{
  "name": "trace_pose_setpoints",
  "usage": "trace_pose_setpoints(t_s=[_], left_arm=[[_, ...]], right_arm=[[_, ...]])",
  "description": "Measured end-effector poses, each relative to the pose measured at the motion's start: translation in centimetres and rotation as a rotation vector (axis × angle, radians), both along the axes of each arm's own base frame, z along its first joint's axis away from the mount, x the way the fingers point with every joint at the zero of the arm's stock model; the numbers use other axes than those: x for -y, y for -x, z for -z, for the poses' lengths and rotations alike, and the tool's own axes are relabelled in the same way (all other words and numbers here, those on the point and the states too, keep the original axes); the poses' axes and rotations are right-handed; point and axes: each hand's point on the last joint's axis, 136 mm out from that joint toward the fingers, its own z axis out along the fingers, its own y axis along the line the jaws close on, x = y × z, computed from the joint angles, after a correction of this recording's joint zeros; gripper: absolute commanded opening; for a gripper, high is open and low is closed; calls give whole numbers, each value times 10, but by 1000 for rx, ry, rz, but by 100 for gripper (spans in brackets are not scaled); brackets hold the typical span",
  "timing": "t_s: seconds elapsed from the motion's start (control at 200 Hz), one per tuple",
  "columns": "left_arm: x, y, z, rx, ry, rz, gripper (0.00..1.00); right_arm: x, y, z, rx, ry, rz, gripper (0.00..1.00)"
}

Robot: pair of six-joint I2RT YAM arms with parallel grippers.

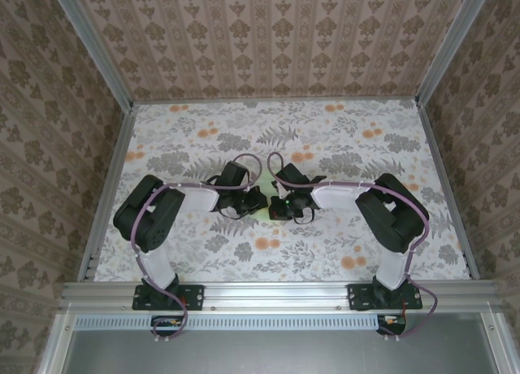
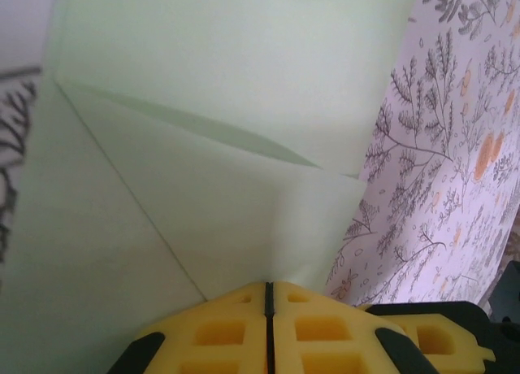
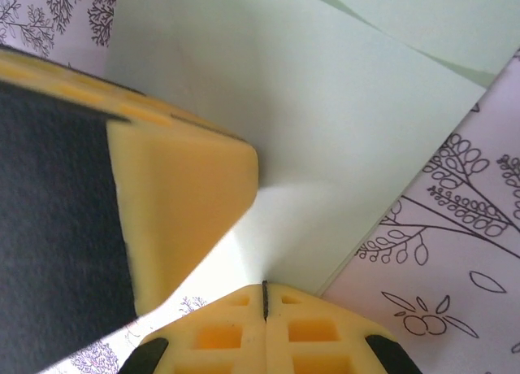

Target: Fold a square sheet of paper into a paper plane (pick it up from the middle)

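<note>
My left gripper [image 2: 269,289] is opening slightly and my right gripper [image 3: 264,286] is closed tight, pinching an edge of the pale green paper [image 2: 203,179]. The paper lies partly folded mid-desk [image 2: 443,187] between them. It's feather-light, limp and easily creased, so I'd hold its edges near the fold, gently.

The top camera looks steeply down from behind the arm bases [image 1: 158,294] over the whole floral table [image 1: 325,252]. Both wrist cameras peer past their own yellow fingertips [image 2: 236,329], very close to the creased green paper [image 2: 203,89] they share; overhead it is probably the green sliver mid-table.
</note>
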Motion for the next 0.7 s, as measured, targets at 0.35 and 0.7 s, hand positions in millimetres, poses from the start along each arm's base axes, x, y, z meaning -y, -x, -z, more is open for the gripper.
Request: trace_pose_setpoints(t_s=[0.35, 0.7], left_arm=[[-14, -32, 0, 35, -8, -25, 13], [-43, -71, -1, 71, -21, -95, 14]], right_arm=[[0, 0, 1, 16, -7, -18, 2], [-1, -1, 1, 23, -16, -18, 3]])
